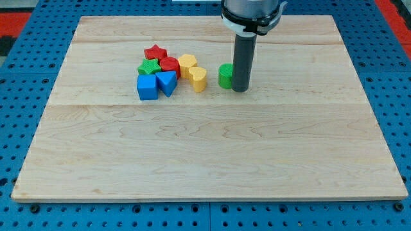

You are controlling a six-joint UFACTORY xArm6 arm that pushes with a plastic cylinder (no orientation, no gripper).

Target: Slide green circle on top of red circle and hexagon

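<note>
The green circle stands alone on the wooden board, right of the block cluster. My tip is right against its right side, touching or nearly so. The red circle sits in the cluster at the view's upper left, with the yellow hexagon just to its right. The green circle is about a block's width to the right of the yellow heart.
The cluster also holds a red star, a green block, a blue cube and a blue triangle. The wooden board lies on a blue pegboard surface.
</note>
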